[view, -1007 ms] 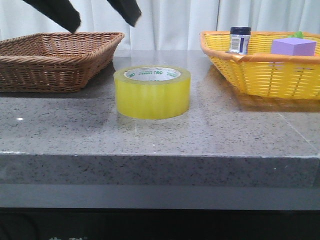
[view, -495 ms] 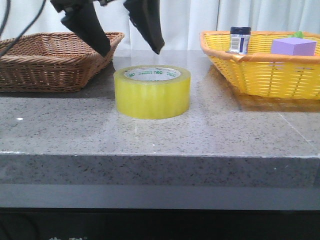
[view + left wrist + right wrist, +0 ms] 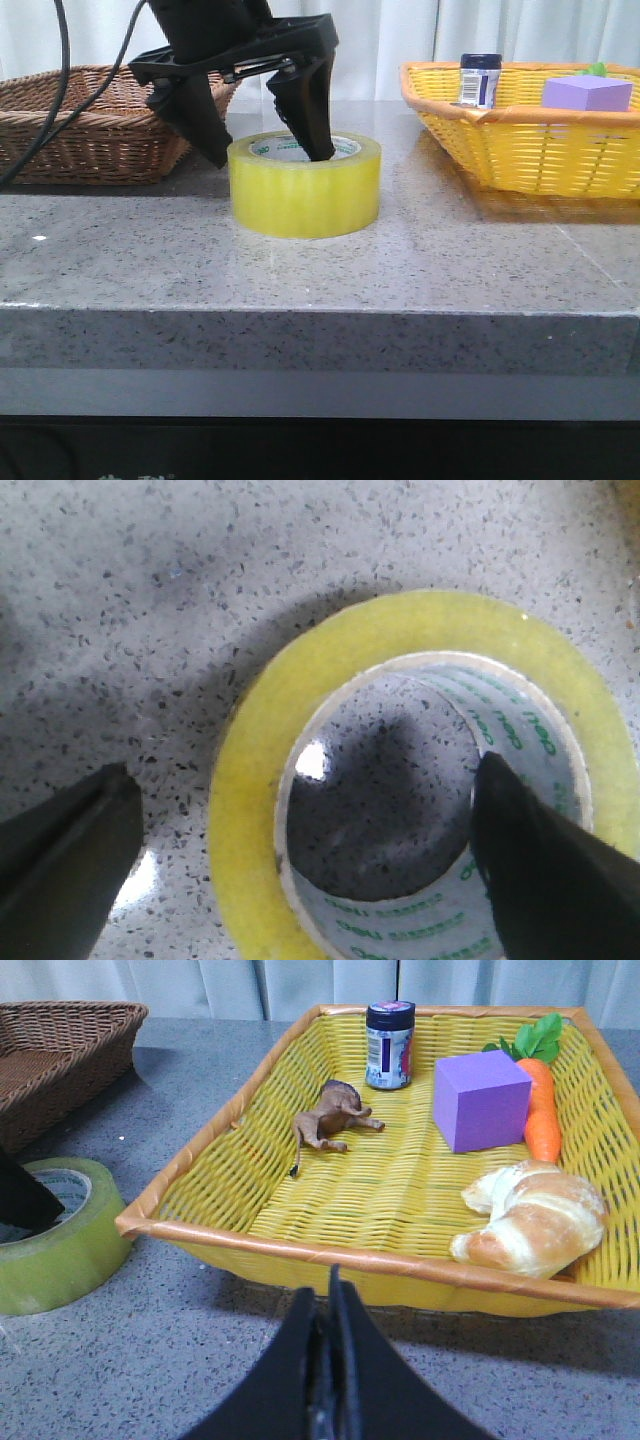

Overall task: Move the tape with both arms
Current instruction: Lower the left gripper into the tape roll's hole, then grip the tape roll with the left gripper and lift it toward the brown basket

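The tape (image 3: 305,187), a wide yellow roll with a white core and green lettering, lies flat on the grey stone table. My left gripper (image 3: 268,155) is open and straddles the roll's left wall: one finger is inside the core, the other outside on the left. In the left wrist view the roll's left wall sits between the two black fingers (image 3: 530,870), with gaps on both sides. My right gripper (image 3: 327,1360) is shut and empty, low over the table in front of the yellow basket. It is out of the front view. The roll also shows in the right wrist view (image 3: 60,1235).
A brown wicker basket (image 3: 90,125) stands at the back left. A yellow basket (image 3: 530,140) at the back right holds a dark-capped jar (image 3: 390,1045), a purple block (image 3: 480,1100), a carrot, a croissant and a small brown animal figure.
My left gripper has come down from above and to the left onto the tape, open all the way. One finger now reaches inside the core. The tape has not moved.
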